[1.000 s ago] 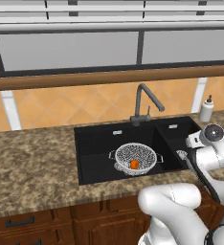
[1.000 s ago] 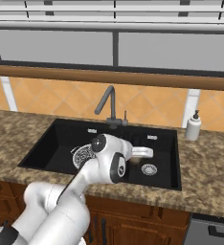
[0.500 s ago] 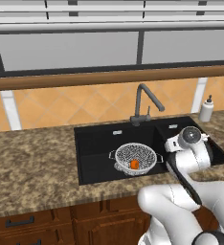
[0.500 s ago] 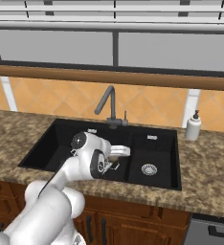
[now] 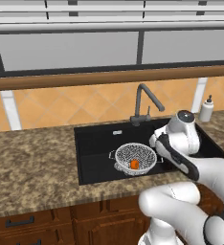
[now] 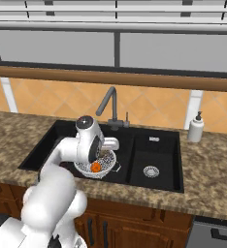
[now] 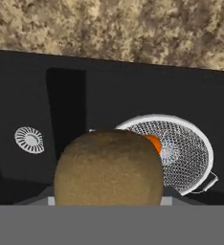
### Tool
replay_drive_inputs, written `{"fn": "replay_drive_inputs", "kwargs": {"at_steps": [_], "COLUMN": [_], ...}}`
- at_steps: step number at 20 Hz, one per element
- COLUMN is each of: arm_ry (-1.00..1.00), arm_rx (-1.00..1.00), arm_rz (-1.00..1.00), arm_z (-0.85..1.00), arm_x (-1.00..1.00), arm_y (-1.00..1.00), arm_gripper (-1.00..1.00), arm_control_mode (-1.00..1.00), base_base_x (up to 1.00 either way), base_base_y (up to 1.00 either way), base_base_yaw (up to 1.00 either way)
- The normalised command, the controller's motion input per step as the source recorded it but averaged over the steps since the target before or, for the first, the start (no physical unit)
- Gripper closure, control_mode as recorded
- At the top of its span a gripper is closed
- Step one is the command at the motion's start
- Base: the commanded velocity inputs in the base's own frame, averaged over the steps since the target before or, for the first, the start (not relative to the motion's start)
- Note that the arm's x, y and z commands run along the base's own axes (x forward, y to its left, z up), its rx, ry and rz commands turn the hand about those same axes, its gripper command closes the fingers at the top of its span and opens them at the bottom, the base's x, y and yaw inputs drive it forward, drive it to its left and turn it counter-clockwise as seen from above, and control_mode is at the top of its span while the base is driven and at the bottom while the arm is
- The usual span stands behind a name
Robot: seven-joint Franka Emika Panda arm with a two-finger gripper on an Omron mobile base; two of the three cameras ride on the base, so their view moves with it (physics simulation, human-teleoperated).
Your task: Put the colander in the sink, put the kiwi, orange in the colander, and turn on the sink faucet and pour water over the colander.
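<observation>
The silver mesh colander [image 5: 135, 158] [image 6: 105, 160] [image 7: 183, 148] sits in the wider basin of the black sink [image 5: 95, 148] [image 6: 52, 145]. The orange [image 5: 134, 164] [image 6: 95, 167] [image 7: 153, 141] lies inside it. In the hand view the brown kiwi [image 7: 109, 167] looms close, and my gripper [image 7: 108, 201] is shut on it. My hand [image 5: 161, 142] [image 6: 109, 144] hovers over the sink by the colander's right rim. The dark faucet [image 5: 145, 103] [image 6: 110, 106] stands behind the basin, and no stream runs from it.
The narrower basin with its silver drain [image 6: 151, 171] [image 7: 29, 139] lies to the right of the colander. A white soap dispenser [image 5: 207, 109] [image 6: 196, 128] stands at the back right. Speckled stone counter [image 5: 32, 162] surrounds the sink, with a window above.
My arm has swung left from above the narrower right-hand basin to over the sink beside the colander, carrying the kiwi. The colander and orange have not moved.
</observation>
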Motion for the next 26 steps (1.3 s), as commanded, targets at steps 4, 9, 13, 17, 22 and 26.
{"fn": "replay_drive_inputs", "kwargs": {"at_steps": [4,9,13,17,22,26], "arm_ry": [0.0,0.0,0.02,0.12,0.13,0.06], "arm_rx": [0.0,-0.03,0.0,0.0,0.0,0.0], "arm_rz": [-0.07,-0.36,-0.15,-0.02,-0.07,-0.09], "arm_z": [-0.52,-0.59,-0.66,-0.56,-0.37,-0.2], "arm_x": [0.3,0.11,0.37,0.5,0.58,0.6], "arm_y": [1.0,0.72,0.11,-0.01,0.05,0.01], "arm_gripper": [1.0,1.0,1.0,1.0,1.0,1.0], "arm_control_mode": [-1.0,-1.0,-1.0,-1.0,-1.0,-1.0], "base_base_x": [0.0,0.0,0.0,0.0,0.0,0.0], "base_base_y": [0.0,0.0,0.0,0.0,0.0,0.0], "base_base_yaw": [0.0,0.0,0.0,0.0,0.0,0.0]}}
